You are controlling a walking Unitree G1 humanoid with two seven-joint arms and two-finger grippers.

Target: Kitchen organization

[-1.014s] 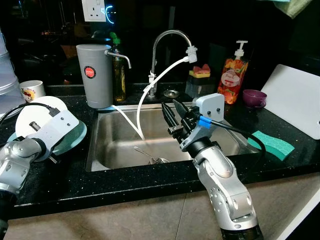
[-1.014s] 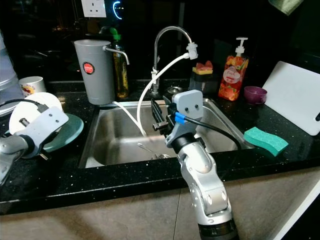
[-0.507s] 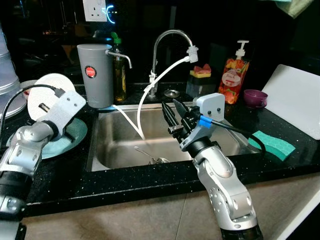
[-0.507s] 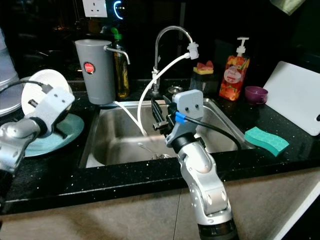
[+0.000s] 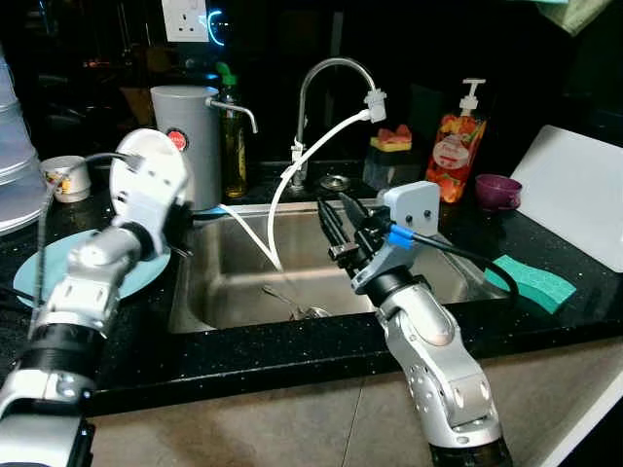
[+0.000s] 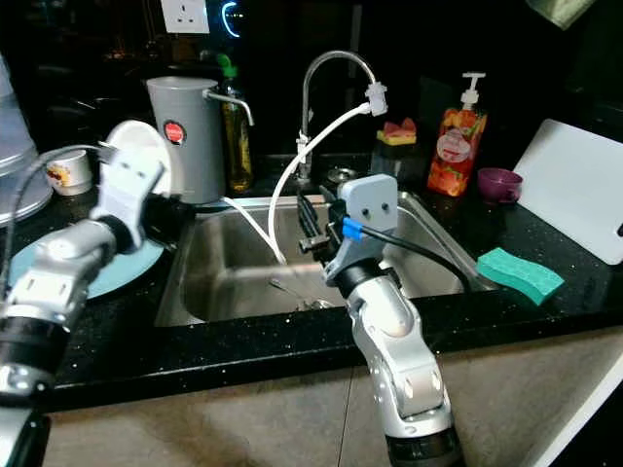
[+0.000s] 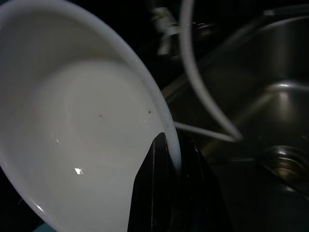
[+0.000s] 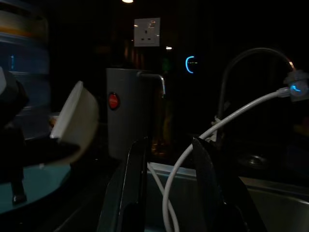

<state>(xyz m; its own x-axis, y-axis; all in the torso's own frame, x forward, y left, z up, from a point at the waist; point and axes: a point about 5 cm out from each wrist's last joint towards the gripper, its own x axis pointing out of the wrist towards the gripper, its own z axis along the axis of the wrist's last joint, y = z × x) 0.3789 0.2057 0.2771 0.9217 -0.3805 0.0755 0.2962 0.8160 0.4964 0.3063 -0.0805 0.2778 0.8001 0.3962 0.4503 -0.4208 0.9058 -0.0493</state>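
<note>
The left gripper (image 7: pixel 166 193) is closed on the rim of a white round ceramic bowl (image 5: pixel 146 185), one black finger inside the rim and the other behind it. The bowl is carried tilted on edge, clear of the teal round plate (image 5: pixel 39 277) on the black countertop (image 5: pixel 243 360) below the fingers. This grip probably keeps the bowl free for transfer toward the stainless steel sink (image 5: pixel 234 292), which lies just beyond the fingertips.

The right gripper (image 8: pixel 166 179) hovers over the sink with its fingers parted and empty, pointing toward the white flexible hose (image 5: pixel 292 165) and the curved chrome tap (image 5: pixel 311 88). It appears to be held ready to receive or steady the bowl.

A grey cylindrical water dispenser (image 5: pixel 190 146) stands behind the bowl and bears a round red label; its writing is too small to read. The orange pump bottle (image 5: pixel 458 146) carries a label whose text is also illegible.
</note>
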